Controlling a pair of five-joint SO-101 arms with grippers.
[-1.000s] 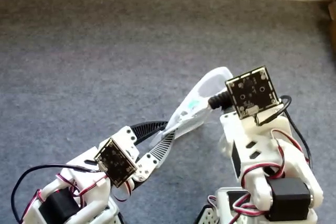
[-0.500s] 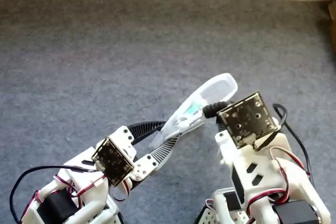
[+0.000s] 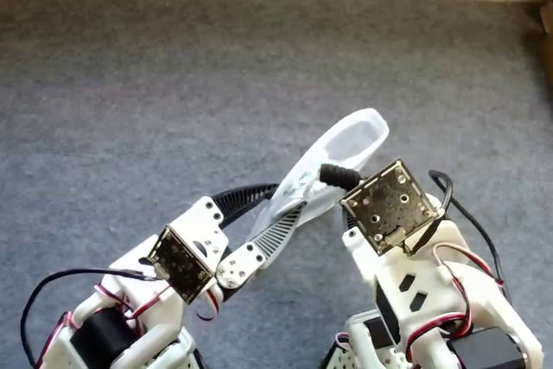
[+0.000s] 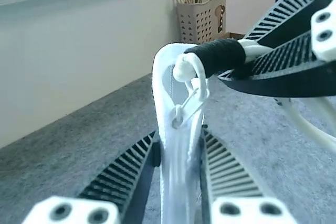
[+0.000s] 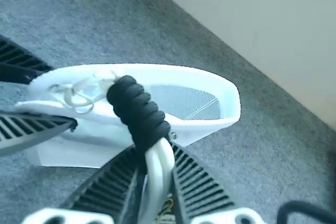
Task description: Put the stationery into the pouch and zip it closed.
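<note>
1. grey carpet [image 3: 130, 84] covers the whole work surface under both arms. the pouch is held up off it.
2. the white see-through pouch [image 3: 354, 137] is strung between the two arms. one end sits in the left gripper and the rest runs away from it, out past the right gripper's tips. there's a mesh panel on the side, but i can't tell what's inside, so i can't confirm the stationery went in.
3. left gripper [image 4: 178, 140] is part open around the pouch's near end. the ribbed black fingers [image 4: 123, 174] sit on both sides of the fabric, basically acting as an anchor.
4. right gripper [image 5: 155, 153] is clamped on the zipper pull, just beside the pouch's top edge and close to the left gripper's tips.
5. the zipper pull [image 5: 137, 111] is a white cord wrapped in black. it sticks out ahead of the right gripper's fingers and reaches the pouch's edge.
6. a small white ring [image 4: 184, 114] links the pull to the slider, which sits right above the left gripper's fingertips.
7. progress, my guess: one gripper bracing and one on the pull looks like the zipping step, so loading is probably done. how far the slider has run, and whether the zip is shut, i honestly can't tell. what's likely left is dragging the pull along the zip while the left gripper keeps the pouch taut.
</note>
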